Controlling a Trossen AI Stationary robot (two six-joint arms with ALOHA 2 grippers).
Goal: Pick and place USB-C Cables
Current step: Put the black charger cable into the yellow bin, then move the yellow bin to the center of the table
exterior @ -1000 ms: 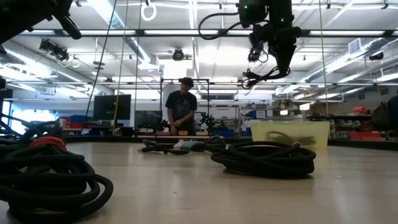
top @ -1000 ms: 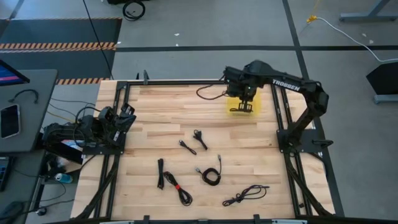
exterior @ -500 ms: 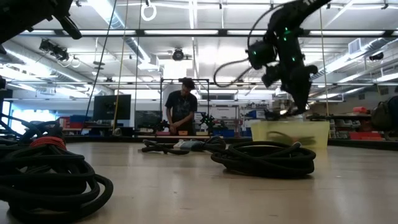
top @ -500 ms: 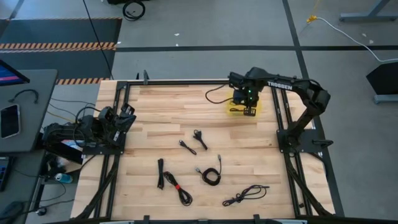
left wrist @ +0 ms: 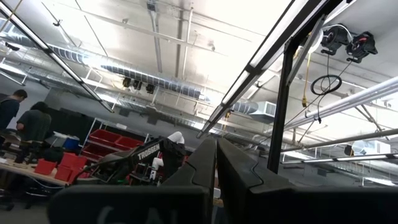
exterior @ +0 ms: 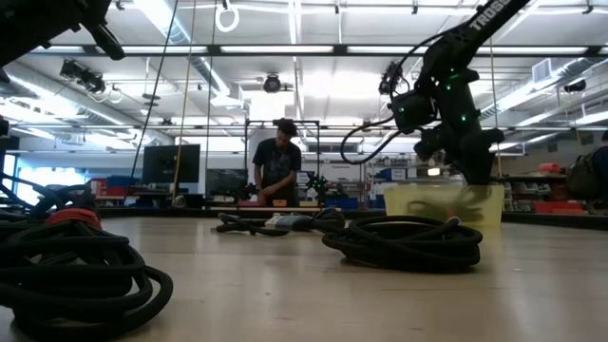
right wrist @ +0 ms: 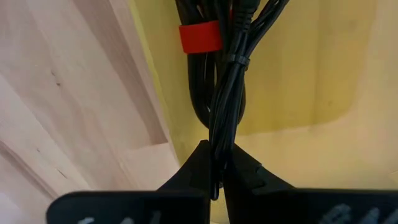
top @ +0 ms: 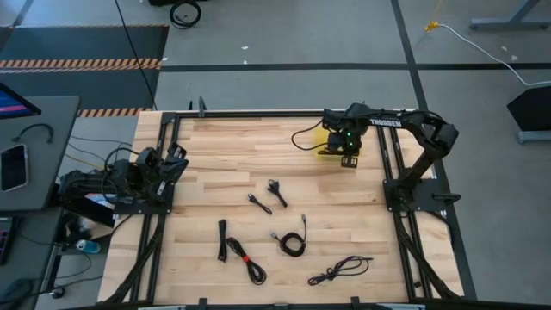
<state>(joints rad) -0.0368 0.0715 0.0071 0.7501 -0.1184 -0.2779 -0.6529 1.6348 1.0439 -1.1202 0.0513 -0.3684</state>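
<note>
My right gripper (right wrist: 217, 167) is shut on a black USB-C cable (right wrist: 225, 81), a bundle bound with a black tie (right wrist: 200, 37). It hangs over the yellow bin (right wrist: 305, 68). In the high view the right gripper (top: 348, 155) sits at the bin (top: 324, 143) at the table's back right. From table height the right gripper (exterior: 478, 174) dips into the bin (exterior: 418, 207). Several more USB-C cables lie on the wood: one (top: 276, 191) mid-table, a coil (top: 293, 243), a red-tied one (top: 245, 257) and a loose one (top: 340, 269) near the front. My left gripper (left wrist: 216, 155) is shut and empty.
The left arm (top: 146, 172) rests folded at the table's left edge. Black frame rails (top: 392, 164) run along both sides of the table. Coiled cables (exterior: 404, 242) fill the low view's foreground. A person (exterior: 277, 171) stands at a bench beyond the table.
The right arm has come down from high above the table and moved slightly right, carrying the cable bundle into the yellow bin. The left arm has not moved.
</note>
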